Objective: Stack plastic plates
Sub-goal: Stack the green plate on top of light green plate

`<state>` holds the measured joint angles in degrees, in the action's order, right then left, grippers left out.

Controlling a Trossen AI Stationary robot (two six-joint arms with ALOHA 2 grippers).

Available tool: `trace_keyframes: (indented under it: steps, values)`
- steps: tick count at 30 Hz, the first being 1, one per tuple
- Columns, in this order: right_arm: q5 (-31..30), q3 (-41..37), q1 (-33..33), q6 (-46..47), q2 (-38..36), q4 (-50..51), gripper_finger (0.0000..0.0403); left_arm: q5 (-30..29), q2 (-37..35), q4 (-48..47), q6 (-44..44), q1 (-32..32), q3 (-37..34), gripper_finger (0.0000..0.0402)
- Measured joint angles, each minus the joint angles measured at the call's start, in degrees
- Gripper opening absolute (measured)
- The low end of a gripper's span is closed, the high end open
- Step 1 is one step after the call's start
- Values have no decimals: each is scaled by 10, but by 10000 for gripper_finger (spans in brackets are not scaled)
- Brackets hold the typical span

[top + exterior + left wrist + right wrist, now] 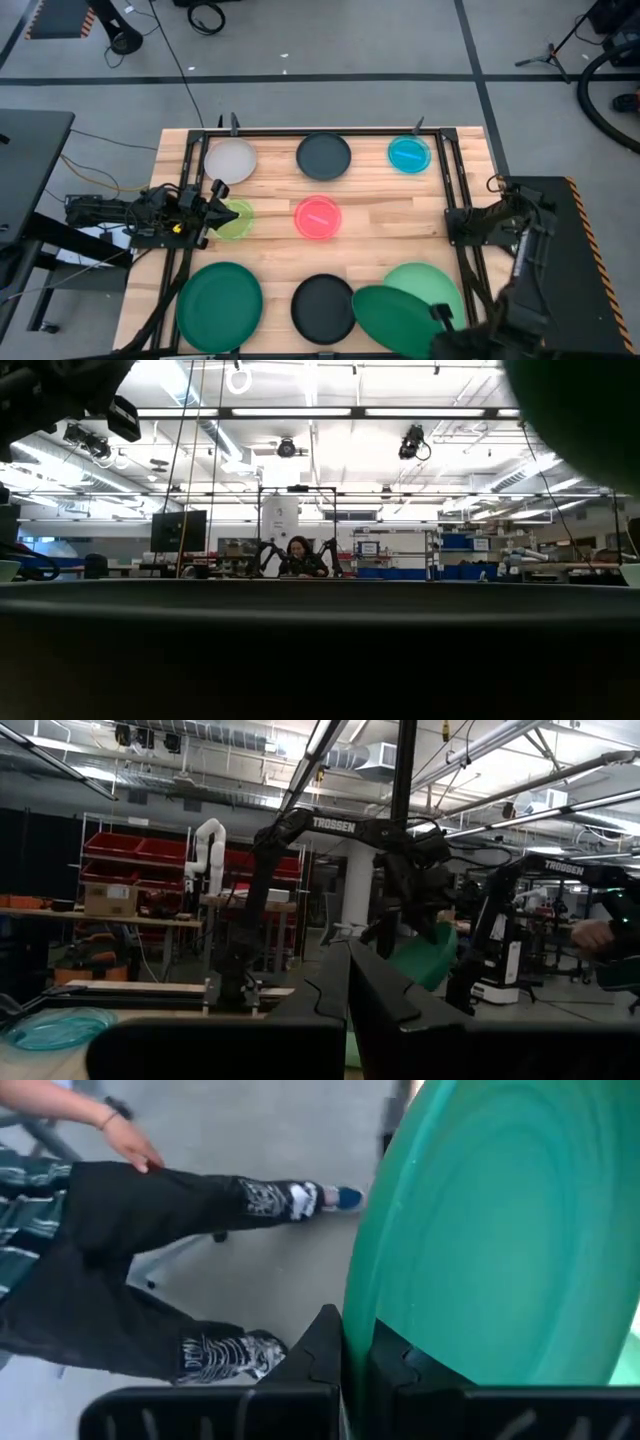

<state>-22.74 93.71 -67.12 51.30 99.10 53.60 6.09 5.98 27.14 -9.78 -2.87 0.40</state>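
Nine round plates show in the high view. Lying flat on the table are a whitish-grey one (230, 160), two black ones (323, 155) (323, 308), a cyan one (409, 154), a lime one (237, 220), a pink one (318, 217), a large dark green one (219, 306) and a light green one (432, 285). My right gripper (440, 320) is shut on a second large dark green plate (393, 318) above the light green one. My left gripper (216, 203) is shut and level at the lime plate's left edge; whether it touches the plate I cannot tell. My right gripper pinches the dark green plate's rim (372, 1335) between its two fingers, one finger on each face. It comes at the plate from the table's right. The plate is lifted clear and tilted (430, 955), reaching left from the fingers over the light green plate.
A black frame (452, 180) runs around the plates on the wooden table. A person's legs (150, 1290) and hand (130, 1145) show beside the table near my right arm. The near black plate blocks the lower part of the low view.
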Motion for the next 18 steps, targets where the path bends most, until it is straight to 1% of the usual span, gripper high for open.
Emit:
trace_keyframes:
  steps: [3, 6, 9, 13, 18]
  values:
    - [7, 0, -24, -1, 11, 4, 16, 0, 0, 0, 0, 0, 0, 11]
    - [34, 0, -35, 1, 22, 18, 16, 0, 0, 0, 0, 0, 0, 11]
    - [73, 9, -38, 9, 31, 26, 16, 0, 0, 0, 0, 0, 0, 11]
    - [80, 66, -38, 8, 44, 53, 16, 0, 0, 0, 0, 0, 0, 12]
    - [80, 167, -33, 29, 72, 139, 16, 0, 0, 0, 0, 0, 0, 12]
